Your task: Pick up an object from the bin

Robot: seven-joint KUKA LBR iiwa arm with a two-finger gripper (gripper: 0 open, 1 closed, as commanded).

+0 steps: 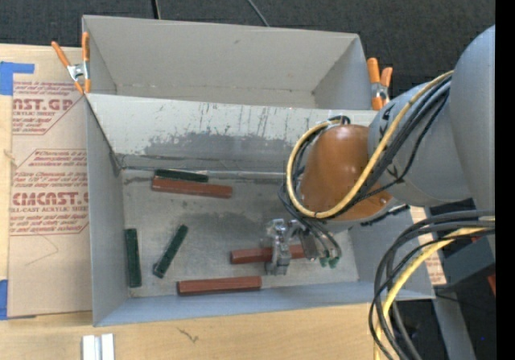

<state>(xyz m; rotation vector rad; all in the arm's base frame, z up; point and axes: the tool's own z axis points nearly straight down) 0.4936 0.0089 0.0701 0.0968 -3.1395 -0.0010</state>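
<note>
Grasp step, judged. Claw (279,260) low over short red-brown stick (248,256) near front right corner of bin (109,229); open or closed, cannot tell. Next: secure grip across stick, lift clear.

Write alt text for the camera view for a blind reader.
The robot arm, entering from the right, hangs over a red-brown stick at the front right of the grey bin. Other red-brown sticks and dark green sticks lie scattered leftward.

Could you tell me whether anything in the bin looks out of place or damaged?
Nothing stands out. Red-brown sticks and dark green sticks lie loose on the bin floor; the gripper is over one red-brown stick.
</note>
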